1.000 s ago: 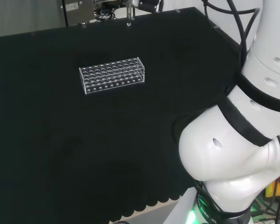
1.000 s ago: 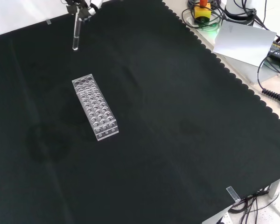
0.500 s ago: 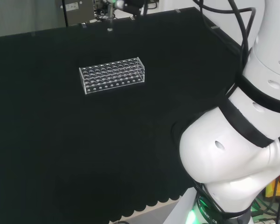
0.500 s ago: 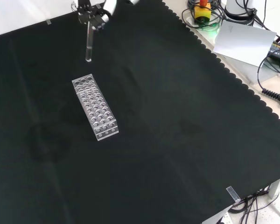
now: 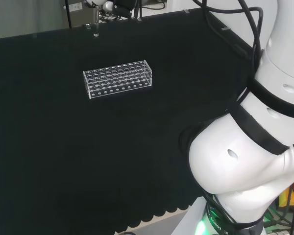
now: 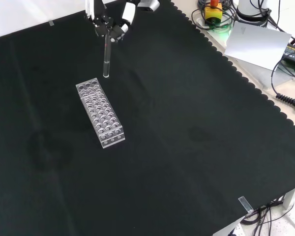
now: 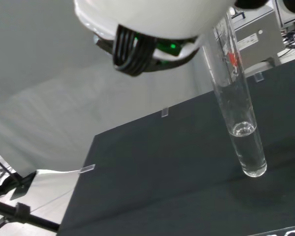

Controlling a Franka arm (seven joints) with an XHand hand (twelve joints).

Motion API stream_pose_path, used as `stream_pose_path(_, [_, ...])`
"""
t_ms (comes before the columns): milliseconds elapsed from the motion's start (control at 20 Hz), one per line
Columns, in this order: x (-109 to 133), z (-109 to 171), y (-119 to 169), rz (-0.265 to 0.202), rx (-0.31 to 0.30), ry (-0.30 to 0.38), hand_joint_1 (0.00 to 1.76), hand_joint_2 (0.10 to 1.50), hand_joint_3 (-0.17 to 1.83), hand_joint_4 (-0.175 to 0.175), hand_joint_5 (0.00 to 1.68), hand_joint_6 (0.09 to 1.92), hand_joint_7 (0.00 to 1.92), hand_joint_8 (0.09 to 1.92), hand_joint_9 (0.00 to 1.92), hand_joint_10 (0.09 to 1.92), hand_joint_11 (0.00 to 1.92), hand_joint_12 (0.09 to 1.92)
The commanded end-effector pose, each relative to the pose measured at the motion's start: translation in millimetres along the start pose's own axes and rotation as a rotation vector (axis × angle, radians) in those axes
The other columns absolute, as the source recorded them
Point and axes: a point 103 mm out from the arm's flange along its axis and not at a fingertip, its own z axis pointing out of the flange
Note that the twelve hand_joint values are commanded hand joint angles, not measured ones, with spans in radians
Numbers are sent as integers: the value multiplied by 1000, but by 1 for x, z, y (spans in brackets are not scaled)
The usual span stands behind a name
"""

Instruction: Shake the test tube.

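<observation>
Black cloth covers the counter [image 6: 187,123], where a clear test tube rack [image 6: 99,113] stands. Above its far end, the hand [image 6: 110,24] pinches an upright test tube [image 6: 106,59] holding some liquid. Shaking appears underway; next, a swing back.

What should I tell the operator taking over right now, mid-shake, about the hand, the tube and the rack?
Hand: shut on the test tube, pinching its upper end, raised above the cloth.
Test tube: hangs roughly upright, bottom clear of the bench, just beyond the far end of the rack in the front view. The wrist view shows clear liquid in its lower part.
Rack: on the cloth; no tubes visible in it.
Done: tube lifted; over the last second it has swung sideways, so shaking is under way.
Left: finish shaking.
</observation>
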Motion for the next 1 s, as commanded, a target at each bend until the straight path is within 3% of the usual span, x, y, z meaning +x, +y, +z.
stream_pose_path(50, [-48, -15, -6, 81, -28, -57, 1229, 611, 653, -175, 1434, 362, 1844, 347, 1755, 298, 1372, 848])
stream_pose_path(450, [-163, -60, -28, 273, -95, -218, 1230, 610, 655, -175, 1434, 361, 1844, 345, 1756, 296, 1372, 846])
stream_pose_path(600, [-195, -77, -34, 328, -114, -267, 1230, 610, 655, -175, 1434, 361, 1844, 345, 1757, 296, 1372, 846])
stream_pose_path(800, [-216, -92, -37, 373, -147, -311, 1230, 609, 656, -175, 1435, 361, 1844, 344, 1757, 295, 1372, 845])
stream_pose_path(1000, [-210, -91, -32, 360, -141, -297, 1230, 609, 656, -175, 1435, 361, 1844, 343, 1757, 294, 1372, 845])
